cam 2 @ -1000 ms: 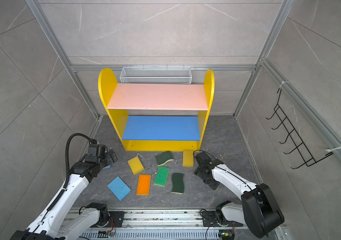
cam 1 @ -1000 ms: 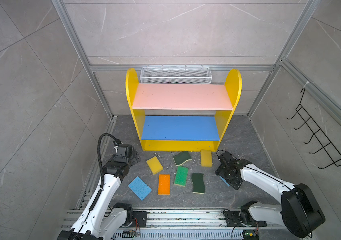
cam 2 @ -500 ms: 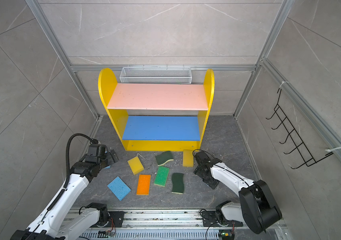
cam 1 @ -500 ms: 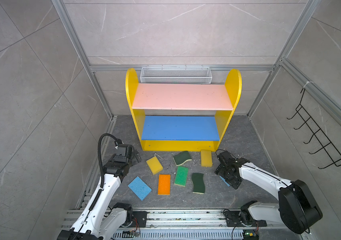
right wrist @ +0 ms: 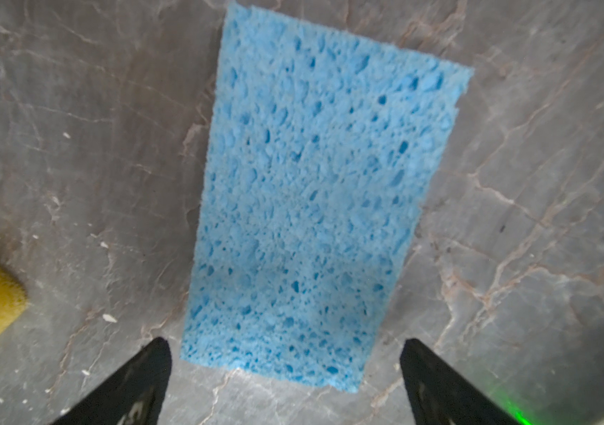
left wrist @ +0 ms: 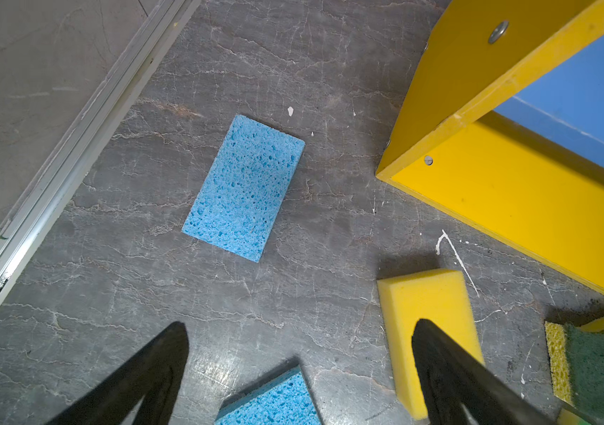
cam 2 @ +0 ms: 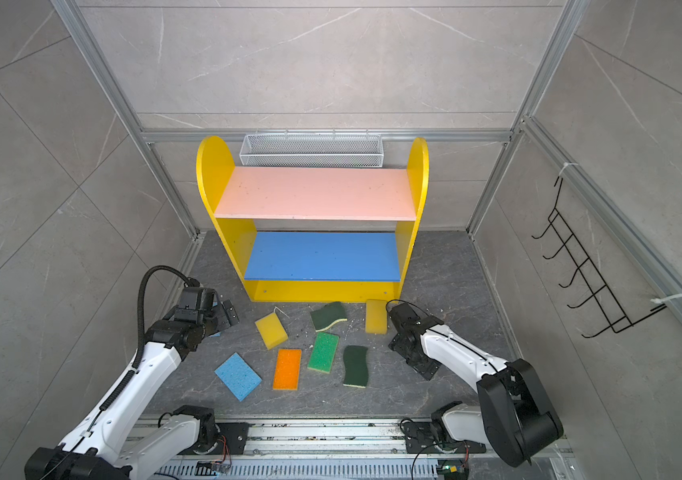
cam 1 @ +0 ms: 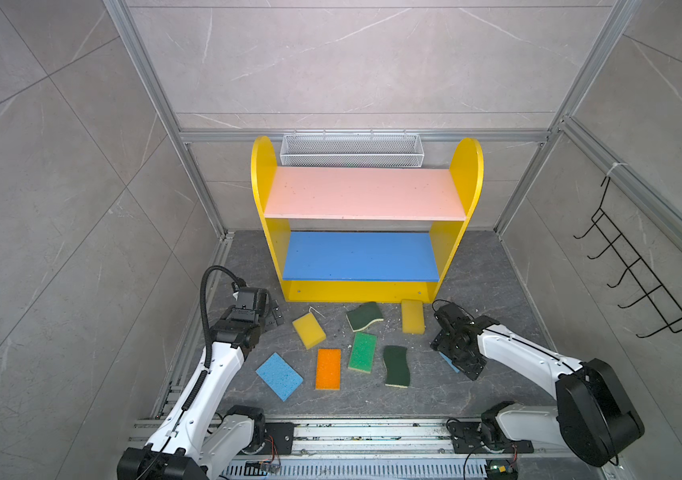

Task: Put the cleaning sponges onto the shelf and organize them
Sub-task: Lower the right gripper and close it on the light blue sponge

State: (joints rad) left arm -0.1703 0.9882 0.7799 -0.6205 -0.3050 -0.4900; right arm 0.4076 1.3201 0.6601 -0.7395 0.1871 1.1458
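No sponge is yet set on the shelf (cam 1: 366, 291). The sponges (cam 1: 362, 352) are scattered on the grey floor (cam 1: 476, 270) before it. The right gripper (right wrist: 285, 344) is held spread and empty low over a light blue sponge (right wrist: 311, 191), whose near end is framed by the jaws, seemingly for a pinch across its width. The left gripper (left wrist: 298, 325), likewise spread and empty, is aimed at a second light blue sponge (left wrist: 245, 187) near the shelf's corner, not yet reached.
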